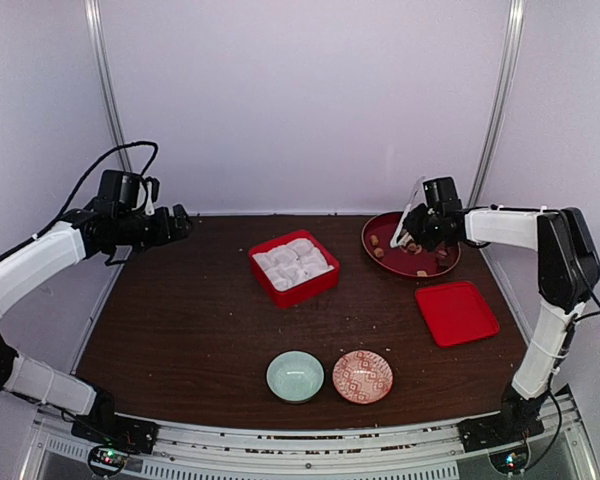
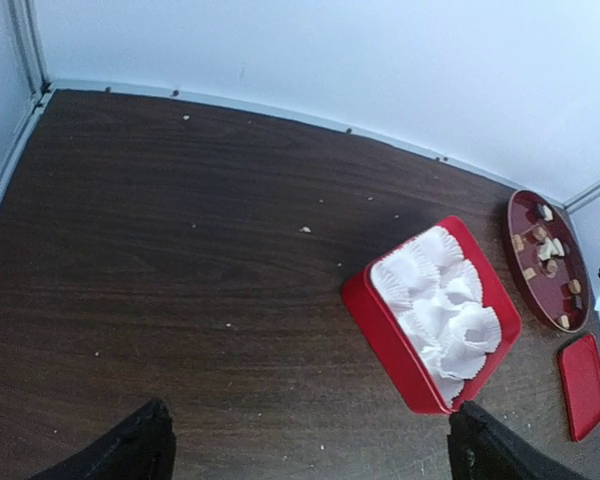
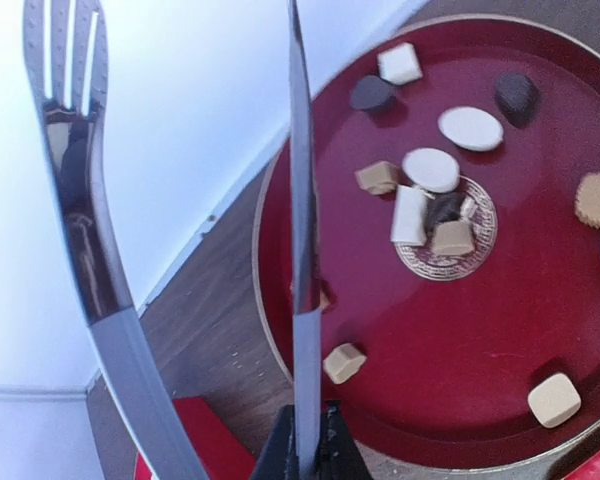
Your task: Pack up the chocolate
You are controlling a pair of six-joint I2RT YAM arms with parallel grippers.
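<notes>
The chocolate point(image 3: 430, 170) lies as small loose pieces on a round dark-red plate point(image 3: 460, 330): tan cubes, whitish discs and blocks, and a few dark lumps. Most gather around the gold medallion at the plate's centre, with others scattered toward the rim. The plate sits at the far right of the dark wooden table point(image 1: 180, 330).

The right gripper point(image 3: 305, 455) hangs over the plate's edge, its fingers pinched together on slim silver tongs point(image 3: 80, 230). One tong arm is seen edge-on, the other ends in a slotted tip, and the two arms stand spread apart. Whether either tip touches a piece cannot be told.

Just in front of the plate lies a flat red lid point(image 1: 456, 312). At the table's middle stands a red box point(image 1: 315, 285) filled with white crinkled paper cups point(image 1: 293, 262). Near the front edge, a pale green bowl point(image 1: 295, 376) and a red patterned bowl point(image 1: 362, 376) sit side by side.

The left gripper point(image 2: 310, 460) hovers at the far left, well away from all of it, with its fingers wide apart and nothing between them.
</notes>
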